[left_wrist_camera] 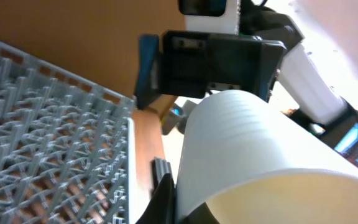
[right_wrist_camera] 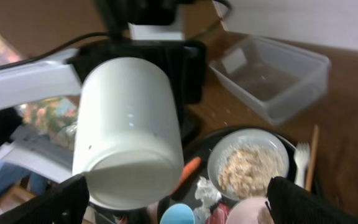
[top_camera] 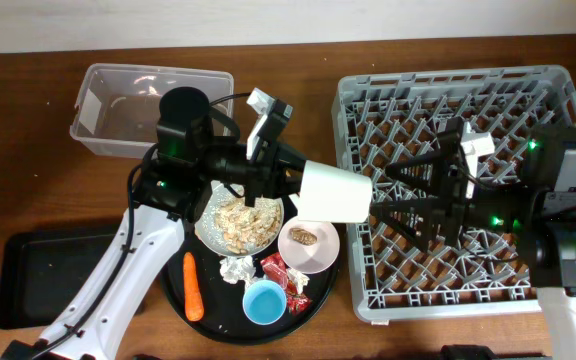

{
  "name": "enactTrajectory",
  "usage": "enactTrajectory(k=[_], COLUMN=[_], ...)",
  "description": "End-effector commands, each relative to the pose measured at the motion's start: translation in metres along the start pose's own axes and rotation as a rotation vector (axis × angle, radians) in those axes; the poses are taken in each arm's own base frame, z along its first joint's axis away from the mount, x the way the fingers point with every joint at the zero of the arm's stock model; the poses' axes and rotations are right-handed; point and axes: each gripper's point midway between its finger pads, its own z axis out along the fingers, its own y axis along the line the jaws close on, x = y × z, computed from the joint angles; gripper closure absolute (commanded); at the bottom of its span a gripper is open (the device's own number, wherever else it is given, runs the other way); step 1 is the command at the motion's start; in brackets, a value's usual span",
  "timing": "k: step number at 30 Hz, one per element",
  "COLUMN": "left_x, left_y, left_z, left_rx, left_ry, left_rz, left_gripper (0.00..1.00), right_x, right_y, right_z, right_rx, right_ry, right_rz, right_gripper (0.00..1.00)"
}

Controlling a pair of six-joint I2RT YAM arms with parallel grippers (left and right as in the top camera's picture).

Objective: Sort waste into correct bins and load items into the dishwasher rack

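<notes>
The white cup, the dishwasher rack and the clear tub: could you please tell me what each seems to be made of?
The white cup looks like glazed ceramic or hard plastic: opaque, smooth, softly shiny. The dishwasher rack seems moulded grey plastic, matte, with thin lattice pegs. The clear tub appears thin glossy plastic, the brown table showing through.
</notes>
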Motion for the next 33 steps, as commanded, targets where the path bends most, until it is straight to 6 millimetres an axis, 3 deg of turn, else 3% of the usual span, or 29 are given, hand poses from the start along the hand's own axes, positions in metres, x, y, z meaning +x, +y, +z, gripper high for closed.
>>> enactTrajectory(k=[1, 5, 7, 10, 12, 13, 14, 16, 19, 20, 21, 22, 23, 24, 26, 28, 29, 31, 33], left_x=[0.003, -0.001, -0.003, -0.005, -0.007, -0.008, -0.010, -0.014, -0.025, -0.026, -0.026, -0.027, -0.026, -0.026, -0.026, -0.026, -0.026, -0.026, -0.022], left_y=[-0.027, -0.025, -0.021, -0.017, -0.016, -0.014, -0.012, -0.004, 0.015, 0.017, 0.018, 0.018, 0.017, 0.016, 0.018, 0.018, 0.018, 0.018, 0.020], left_z=[0.009, 0.009, 0.009, 0.010, 0.010, 0.010, 0.010, 0.000, -0.040, -0.055, -0.067, -0.083, -0.086, -0.086, -0.086, -0.086, -0.086, -0.086, -0.086], left_rx=[0.125, 0.112, 0.089, 0.065, 0.053, 0.046, 0.029, -0.007, -0.104, -0.118, -0.123, -0.134, -0.129, -0.125, -0.130, -0.131, -0.130, -0.130, -0.128], left_ry=[0.057, 0.047, 0.035, 0.022, 0.014, 0.011, 0.001, -0.019, -0.081, -0.092, -0.097, -0.109, -0.107, -0.105, -0.109, -0.109, -0.109, -0.109, -0.111], left_rz=[-0.004, 0.030, 0.030, 0.030, 0.041, 0.040, 0.040, 0.038, -0.007, -0.007, -0.012, -0.043, -0.049, -0.050, -0.054, -0.057, -0.058, -0.060, -0.110], left_gripper=[0.99, 1.00, 0.99, 1.00, 0.99, 0.82, 0.01, 0.01, 0.01, 0.01, 0.01, 0.01, 0.01, 0.01, 0.00, 0.01, 0.01, 0.01, 0.02], right_x=[-0.018, -0.008, -0.001, 0.001, 0.001, 0.001, 0.000, 0.000, -0.003, -0.006, -0.003, 0.009, 0.018, 0.034, 0.050, 0.065, 0.089, 0.113, 0.149], right_y=[0.047, 0.071, 0.075, 0.077, 0.077, 0.077, 0.077, 0.074, 0.055, 0.029, -0.010, -0.047, -0.065, -0.091, -0.116, -0.129, -0.138, -0.153, -0.181], right_z=[-0.007, 0.008, 0.021, 0.022, 0.022, 0.022, 0.022, 0.021, 0.016, 0.007, -0.012, -0.041, -0.060, -0.099, -0.157, -0.193, -0.226, -0.243, -0.264], right_rx=[-0.249, -0.358, -0.376, -0.384, -0.384, -0.384, -0.382, -0.321, -0.146, 0.020, 0.235, 0.451, 0.567, 0.769, 1.045, 1.235, 1.417, 1.486, 1.527], right_ry=[-0.065, -0.016, 0.029, 0.040, 0.040, 0.040, 0.038, 0.034, 0.023, 0.005, -0.015, -0.022, -0.024, -0.039, -0.061, -0.066, -0.038, -0.003, 0.058], right_rz=[-0.113, -0.125, -0.117, -0.084, -0.085, -0.085, -0.088, -0.117, -0.101, -0.026, 0.084, 0.197, 0.268, 0.379, 0.520, 0.676, 0.851, 1.010, 1.205], right_gripper=[0.04, 0.06, 0.18, 0.28, 0.43, 0.43, 0.43, 0.44, 0.44, 0.44, 0.44, 0.44, 0.44, 0.44, 0.44, 0.44, 0.44, 0.44, 0.44])
